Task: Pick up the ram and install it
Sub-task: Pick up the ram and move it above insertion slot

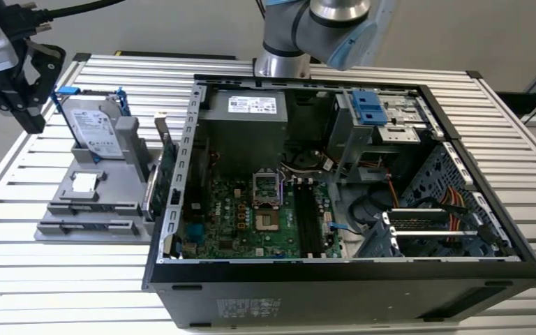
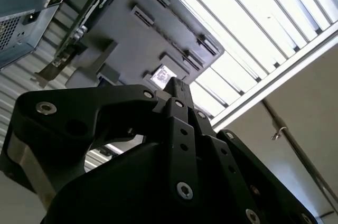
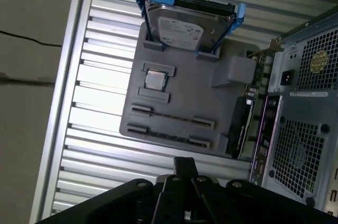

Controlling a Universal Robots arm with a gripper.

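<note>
Hand [image 1: 31, 118] [image 2: 177, 87] [image 3: 185, 163]: one, clenching shut on nothing visible, hanging above the bench [image 1: 63, 279] near the tray.
Tray [image 3: 185, 97]: one, grey, carrying one hard drive [image 3: 182, 28], one square chip [image 3: 155, 80] and one green card [image 1: 161, 188] standing on edge.
Ram: its place cannot be told.
Case [image 1: 343, 276]: one, lying open just beside the tray.

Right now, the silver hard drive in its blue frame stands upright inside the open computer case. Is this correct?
Not quite. The hard drive stands upright, but in the grey holder outside the computer case, on the exterior view's left of it, as the exterior view shows.
</note>
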